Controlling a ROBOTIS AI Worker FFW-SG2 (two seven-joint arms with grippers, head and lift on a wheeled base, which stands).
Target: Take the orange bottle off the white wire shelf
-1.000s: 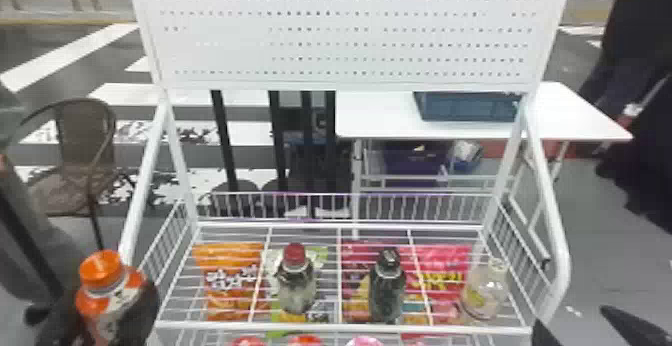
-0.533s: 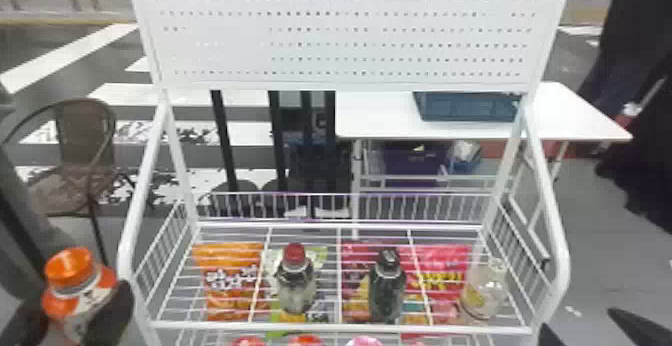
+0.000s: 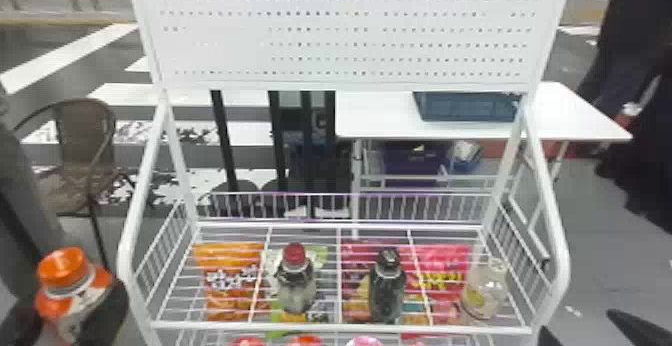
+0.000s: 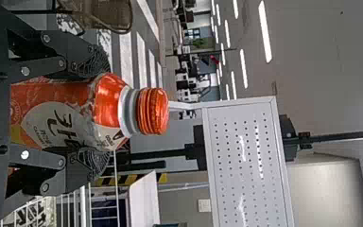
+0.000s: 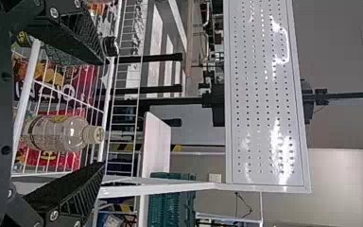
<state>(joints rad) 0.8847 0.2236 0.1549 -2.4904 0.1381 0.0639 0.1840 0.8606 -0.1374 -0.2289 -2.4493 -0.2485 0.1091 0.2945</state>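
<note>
Orange bottle (image 3: 75,297) hangs in left gripper (image 3: 67,322) beside shelf (image 3: 320,327).

The capped orange bottle (image 3: 70,297) is upright beside the wire shelf (image 3: 330,327).

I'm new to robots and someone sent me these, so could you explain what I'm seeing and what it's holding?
This is a robot with two arms, each ending in an end effector, a sort of two-fingered hand. One picture comes from its head, looking forward and down. The other two come from its wrists and are turned sideways, so upright things seem to lie down.

The left end effector grips an orange bottle between its fingers, beyond the shelf's left side. The right end effector is open and holds nothing.

On the white wire shelf stand a red-capped bottle, a dark-capped bottle and a clear bottle. Colourful bags show through its wires.
</note>
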